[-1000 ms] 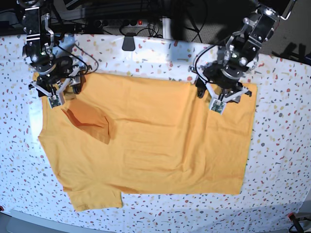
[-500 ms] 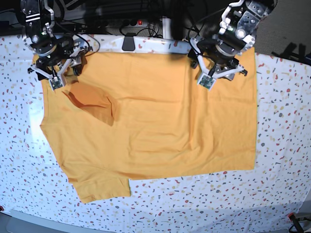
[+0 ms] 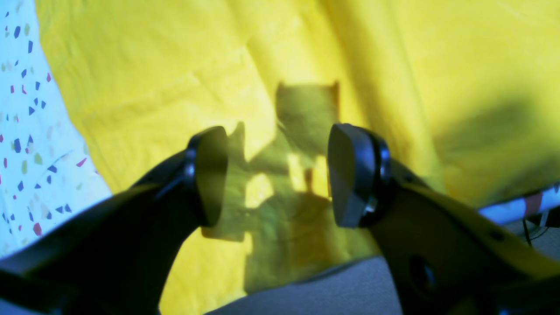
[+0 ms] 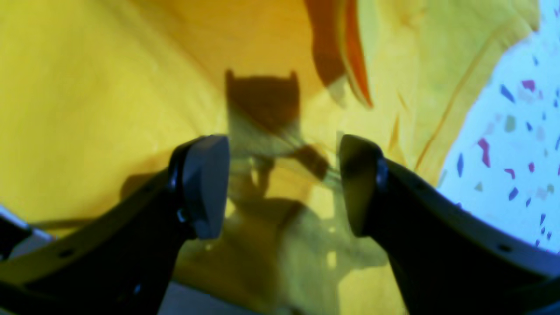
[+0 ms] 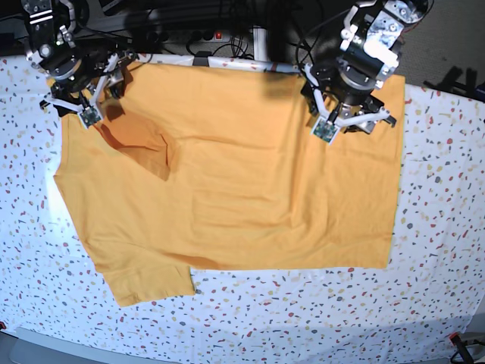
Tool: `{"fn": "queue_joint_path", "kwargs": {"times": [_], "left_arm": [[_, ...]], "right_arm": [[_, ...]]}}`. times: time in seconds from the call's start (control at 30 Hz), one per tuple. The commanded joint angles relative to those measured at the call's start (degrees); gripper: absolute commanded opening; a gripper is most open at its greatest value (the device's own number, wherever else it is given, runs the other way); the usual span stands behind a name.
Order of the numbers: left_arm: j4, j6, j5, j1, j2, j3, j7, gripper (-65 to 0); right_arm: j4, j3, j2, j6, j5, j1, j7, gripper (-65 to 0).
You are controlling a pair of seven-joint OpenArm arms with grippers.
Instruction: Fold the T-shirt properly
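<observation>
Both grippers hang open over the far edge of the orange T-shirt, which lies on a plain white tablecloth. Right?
Not quite: the tablecloth is white with coloured speckles, as the base view shows. The rest holds: the left gripper and right gripper hang open over the far edge of the orange T-shirt.

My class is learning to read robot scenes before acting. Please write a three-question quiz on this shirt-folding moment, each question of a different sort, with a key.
1. True or false: the left gripper is clamped on the T-shirt.
2. Multiple choice: in the base view, where does the one short sleeve that sticks out lie? A) lower left B) upper right C) centre
3. Fill in: the T-shirt lies on a white table cover speckled with coloured ____.

Key:
1. False. Its jaws stand apart above the cloth with nothing between them; the right gripper is open too.
2. A.
3. Flecks.
</observation>
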Motion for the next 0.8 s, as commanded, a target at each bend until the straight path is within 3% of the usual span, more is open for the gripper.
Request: {"fn": "queue_joint_path", "kwargs": {"times": [0.0, 0.27, 0.47, 0.63, 0.77], "left_arm": [[1.07, 0.26, 0.83, -0.2, -0.2, -0.11, -0.87, -29.4], [-3.02, 0.24, 0.85, -0.22, -0.17, -0.11, -2.47, -29.4], [-9.33, 0.24, 1.25, -0.22, -0.17, -0.11, -3.63, -29.4], [-12.74, 0.26, 6.93, -0.22, -0.17, -0.11, -3.96, -29.4], [-12.85, 0.26, 7.43, -0.22, -0.2, -0.11, -3.72, -29.4]], "right_arm": [[0.72, 1.64, 0.92, -0.09, -0.39, -0.13, -0.09, -27.0], [0.72, 7.85, 0.94, -0.15, -0.22, -0.13, 0.59, -27.0], [0.72, 8.02, 1.05, -0.13, -0.24, -0.13, 0.22, -27.0], [0.72, 8.02, 1.05, -0.13, -0.22, -0.15, 0.04, -27.0], [0.68, 8.02, 1.05, -0.13, -0.26, -0.15, -0.37, -27.0]]}}
